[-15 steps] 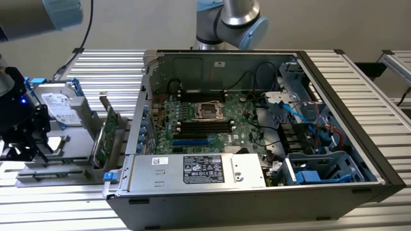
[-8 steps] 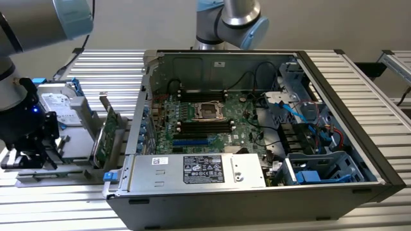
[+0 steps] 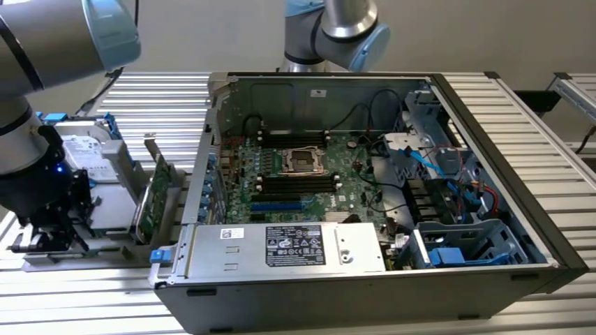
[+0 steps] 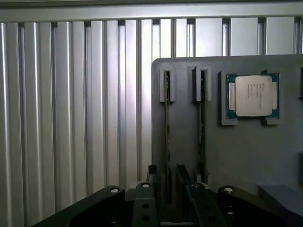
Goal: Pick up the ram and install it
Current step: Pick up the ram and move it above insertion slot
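Fingers [image 4: 182,176]: standing apart, sitting either side of the ram's near end, a sliver of space showing on each side; gripping nothing.
Gripper [image 4: 168,178]: hovering low over the grey holder [image 4: 189,142]; in the exterior view it [image 3: 45,237] is hanging at that view's left, outside the computer case [image 3: 373,279].
Ram [image 4: 167,132]: standing on edge in a holder slot, running away from the fingers.
Second stick [image 4: 201,127]: sitting in the parallel slot just beside it.
Processor [image 4: 252,97]: lying flat in a recess of the holder, beyond the second stick.
Table [image 4: 57,118]: ribbed aluminium, carrying the holder.
Motherboard [image 3: 270,167]: lying exposed inside the open case, well apart from the gripper.
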`<action>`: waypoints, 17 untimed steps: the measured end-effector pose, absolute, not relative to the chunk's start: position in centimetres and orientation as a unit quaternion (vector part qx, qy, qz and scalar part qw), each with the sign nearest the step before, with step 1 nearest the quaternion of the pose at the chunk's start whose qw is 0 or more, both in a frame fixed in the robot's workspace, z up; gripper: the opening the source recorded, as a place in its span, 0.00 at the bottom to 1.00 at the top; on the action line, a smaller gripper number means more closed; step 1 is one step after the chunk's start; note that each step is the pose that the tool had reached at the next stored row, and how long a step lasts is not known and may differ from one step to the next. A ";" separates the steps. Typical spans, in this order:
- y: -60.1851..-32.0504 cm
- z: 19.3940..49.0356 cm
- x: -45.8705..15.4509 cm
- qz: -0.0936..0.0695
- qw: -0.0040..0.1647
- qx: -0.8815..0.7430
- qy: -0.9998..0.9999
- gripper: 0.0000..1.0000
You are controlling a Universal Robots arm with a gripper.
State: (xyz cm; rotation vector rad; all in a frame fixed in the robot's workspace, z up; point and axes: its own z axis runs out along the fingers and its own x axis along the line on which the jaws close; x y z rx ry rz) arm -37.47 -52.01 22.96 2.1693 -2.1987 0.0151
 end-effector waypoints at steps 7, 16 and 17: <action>-51.9 21.7 -38.5 0.006 0.026 0.703 -0.711 0.30; -51.9 20.1 -39.0 0.006 0.025 0.704 -0.710 0.30; -51.9 19.9 -39.0 0.006 0.025 0.704 -0.710 0.30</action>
